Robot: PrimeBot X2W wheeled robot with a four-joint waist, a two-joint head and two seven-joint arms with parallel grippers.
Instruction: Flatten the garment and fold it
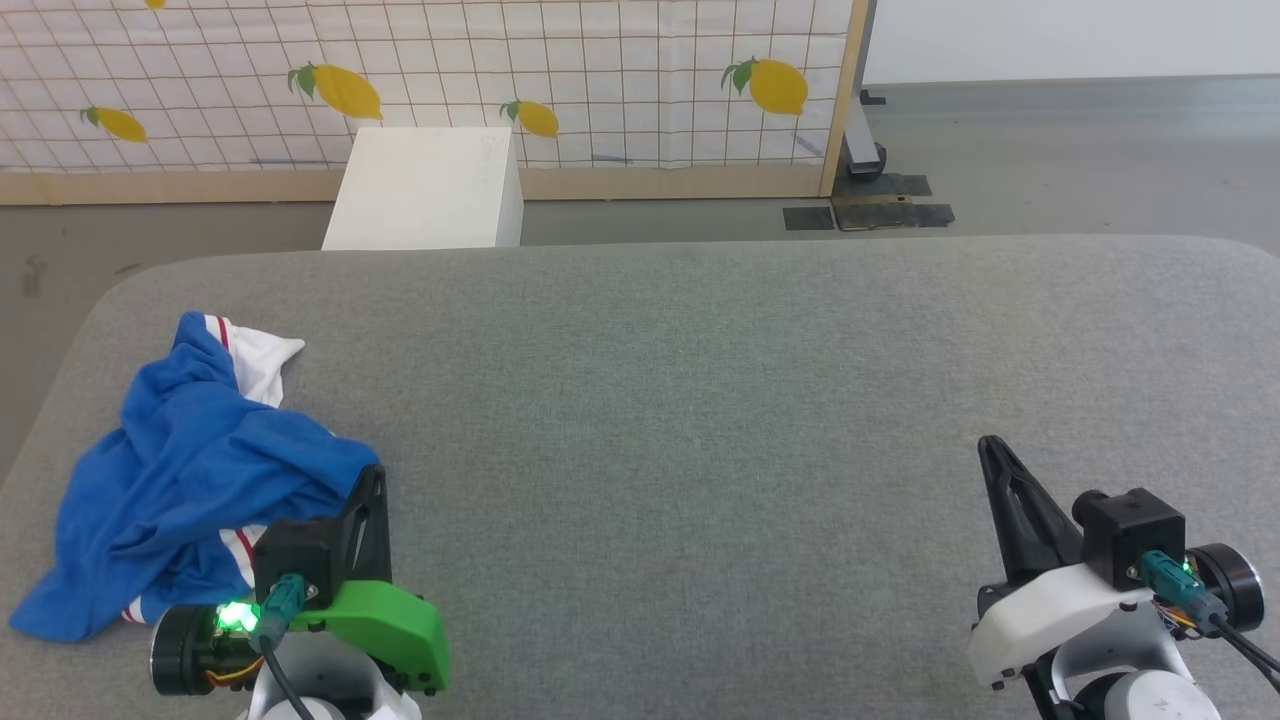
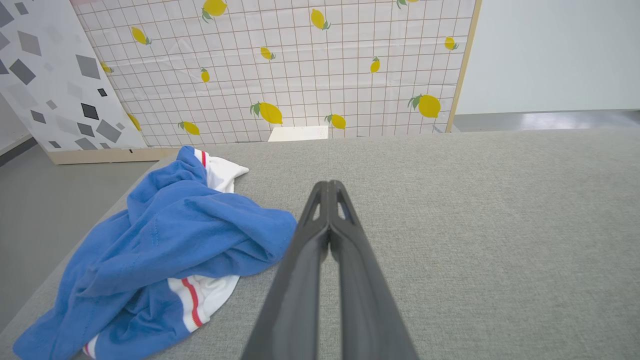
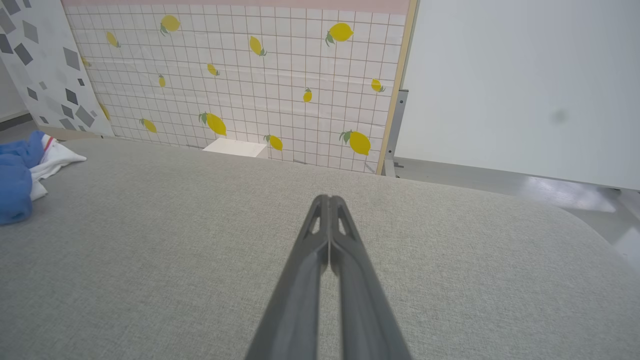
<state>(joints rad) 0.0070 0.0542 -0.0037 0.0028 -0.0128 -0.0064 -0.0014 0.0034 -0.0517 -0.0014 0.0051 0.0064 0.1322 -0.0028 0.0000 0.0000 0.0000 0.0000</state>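
Lying crumpled on the grey fabric surface (image 1: 700, 400), a blue shirt (image 1: 190, 470) with white, red-striped trim is heaped up. The left end effector (image 1: 374, 475), fingers pressed together and holding nothing, is just beside the shirt. The right end effector (image 1: 990, 447), also closed and empty, is well apart from the shirt.

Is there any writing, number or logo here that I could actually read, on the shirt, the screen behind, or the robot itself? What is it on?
Nothing here can be read as text.
Garment: crumpled in a heap, blue and white with red stripes; no lettering or number shows.
Lemon-print screen: lemons and grid lines, no words.
White box: blank.
Right arm's white shell: a small dark mark, too small to read.
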